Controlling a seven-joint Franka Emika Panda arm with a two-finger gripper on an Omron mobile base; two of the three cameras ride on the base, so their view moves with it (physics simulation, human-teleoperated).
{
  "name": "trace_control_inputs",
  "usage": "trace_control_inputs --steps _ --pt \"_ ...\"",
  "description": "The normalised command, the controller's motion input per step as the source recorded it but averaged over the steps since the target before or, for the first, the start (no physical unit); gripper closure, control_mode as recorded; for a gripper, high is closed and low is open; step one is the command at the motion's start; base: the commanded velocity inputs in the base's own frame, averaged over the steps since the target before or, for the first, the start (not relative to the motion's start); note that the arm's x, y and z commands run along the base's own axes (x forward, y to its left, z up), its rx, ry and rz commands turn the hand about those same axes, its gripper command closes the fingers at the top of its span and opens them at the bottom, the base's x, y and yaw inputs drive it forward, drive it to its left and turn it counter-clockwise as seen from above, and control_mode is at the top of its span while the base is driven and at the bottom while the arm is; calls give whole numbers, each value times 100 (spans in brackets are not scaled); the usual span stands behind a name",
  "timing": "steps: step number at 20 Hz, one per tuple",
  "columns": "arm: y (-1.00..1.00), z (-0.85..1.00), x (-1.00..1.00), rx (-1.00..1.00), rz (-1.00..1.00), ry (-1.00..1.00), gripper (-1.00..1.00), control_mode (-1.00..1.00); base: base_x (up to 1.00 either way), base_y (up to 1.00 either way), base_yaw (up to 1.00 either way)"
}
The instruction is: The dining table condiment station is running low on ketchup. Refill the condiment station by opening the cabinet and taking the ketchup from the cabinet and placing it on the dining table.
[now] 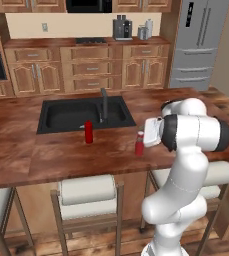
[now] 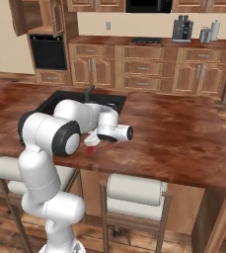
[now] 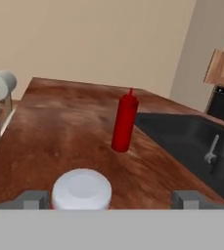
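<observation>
Right at the near edge of the dark reddish-brown tabletop (image 1: 61, 160), the ketchup (image 1: 139, 144) stands upright, a small red bottle with a white cap, and the gripper (image 3: 111, 200) is directly at it. From the hand view the jaws sit wide apart, one grey fingertip (image 3: 34, 199) left of the white cap and the other well off to its right, so they straddle the bottle without closing on it; whether the left tip touches the cap, I cannot tell. From the right base view the white wrist covers most of the ketchup (image 2: 91, 144), just a sliver of red peeking out below. Under the tabletop edge, cream-cushioned stools (image 1: 87, 192) line up. Further along the wood, an all-red squeeze bottle (image 1: 88, 132) stands upright, well apart from the ketchup, just in front of the black sink (image 1: 61, 116) with its black faucet (image 1: 104, 104). Far back on the wall, the right base view catches an upper cabinet (image 2: 38, 16) with its door swung open above a black oven (image 2: 48, 51).
</observation>
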Motion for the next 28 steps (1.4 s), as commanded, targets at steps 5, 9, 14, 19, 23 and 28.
trace_control_inputs --steps 5,9,14,19,23,28 --pt "-5 37 -1 0 0 0 -100 -100 0 0 0" --pt "-1 38 -16 0 0 0 -100 -100 0 0 0" --pt "1 47 -41 0 0 0 -100 -100 0 0 0" --pt "18 47 -64 -1 0 0 -100 -100 0 0 0" --pt "39 48 -73 -4 -5 0 -100 -100 0 0 0" --pt "57 47 -72 -9 -11 0 -100 -100 0 0 0"
